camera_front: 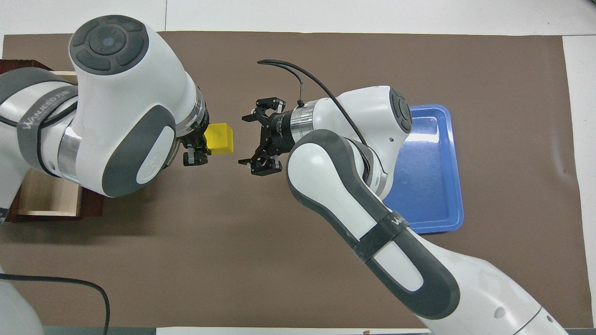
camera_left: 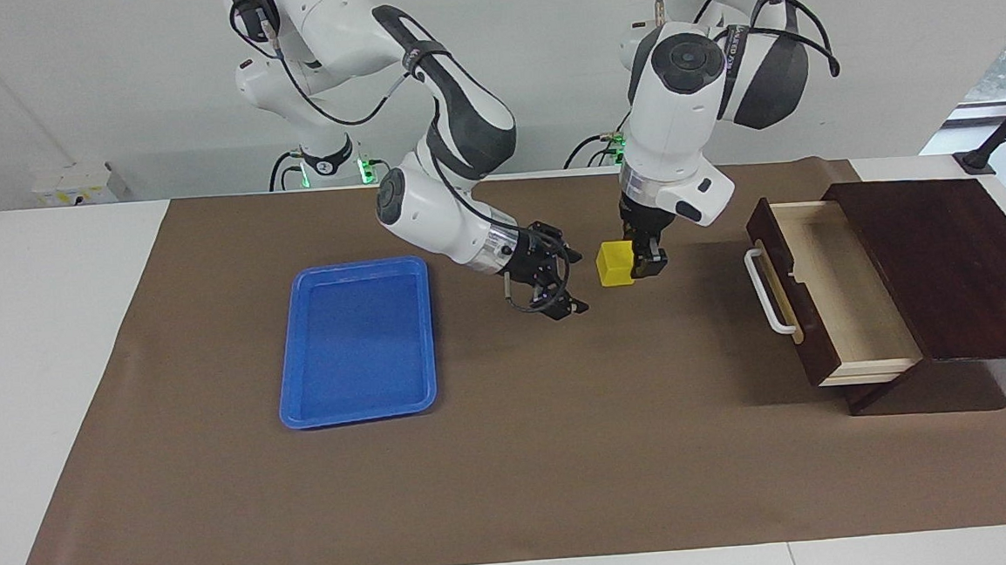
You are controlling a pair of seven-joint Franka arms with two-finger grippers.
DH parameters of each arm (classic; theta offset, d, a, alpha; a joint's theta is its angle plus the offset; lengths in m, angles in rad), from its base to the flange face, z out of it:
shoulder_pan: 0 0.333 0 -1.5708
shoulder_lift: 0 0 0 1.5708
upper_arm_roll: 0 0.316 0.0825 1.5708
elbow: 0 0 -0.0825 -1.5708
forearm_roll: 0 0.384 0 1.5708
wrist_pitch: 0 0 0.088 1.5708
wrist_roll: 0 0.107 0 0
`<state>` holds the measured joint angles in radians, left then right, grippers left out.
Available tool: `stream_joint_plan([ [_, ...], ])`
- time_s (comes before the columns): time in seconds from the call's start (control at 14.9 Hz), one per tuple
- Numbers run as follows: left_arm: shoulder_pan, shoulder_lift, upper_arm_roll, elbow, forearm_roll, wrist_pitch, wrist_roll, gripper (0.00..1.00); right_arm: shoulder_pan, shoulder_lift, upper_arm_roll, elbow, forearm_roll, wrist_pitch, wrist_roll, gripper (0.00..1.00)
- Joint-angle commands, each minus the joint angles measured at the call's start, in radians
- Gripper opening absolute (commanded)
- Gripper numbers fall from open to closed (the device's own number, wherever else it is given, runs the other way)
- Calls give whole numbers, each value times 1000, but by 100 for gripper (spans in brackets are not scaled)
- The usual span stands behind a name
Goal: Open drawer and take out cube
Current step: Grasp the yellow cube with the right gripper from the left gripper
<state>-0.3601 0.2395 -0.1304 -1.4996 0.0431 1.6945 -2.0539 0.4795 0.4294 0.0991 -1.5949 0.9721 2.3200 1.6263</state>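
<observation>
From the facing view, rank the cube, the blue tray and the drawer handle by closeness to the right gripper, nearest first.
Measured from the right gripper, open over the mat:
1. cube, just beside it toward the left arm's end, held up by the left gripper.
2. blue tray, on the mat toward the right arm's end.
3. drawer handle, on the open drawer at the left arm's end.

A bright yellow plastic cube (camera_left: 615, 264), a plain blue plastic tray (camera_left: 355, 340), a dark brown wooden drawer (camera_left: 822, 289) with pale interior and a brown mat (camera_left: 514, 456) are seen.
</observation>
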Motion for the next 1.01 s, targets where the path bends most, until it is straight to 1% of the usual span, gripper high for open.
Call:
stream_joint_plan([
  [0.0, 0, -2, 3, -10, -15, 19, -23, 0, 27, 14, -2, 36, -16, -10, 15, 100],
  [0.2, 0, -3, 3, -13, -15, 19, -23, 0, 36, 8, -1, 36, -39, -10, 15, 100],
  [0.34, -2, -3, 3, -13, -15, 17, -25, 0, 50, 2, -1, 38, -78, -10, 14, 100],
  [0.6, 0, -3, 3, -13, -15, 17, -25, 0, 70, -1, -1, 36, -90, -5, 1, 100],
  [0.94, -2, -3, 3, -13, -14, 13, -25, 0, 68, -1, -1, 38, -89, 9, 4, 100],
])
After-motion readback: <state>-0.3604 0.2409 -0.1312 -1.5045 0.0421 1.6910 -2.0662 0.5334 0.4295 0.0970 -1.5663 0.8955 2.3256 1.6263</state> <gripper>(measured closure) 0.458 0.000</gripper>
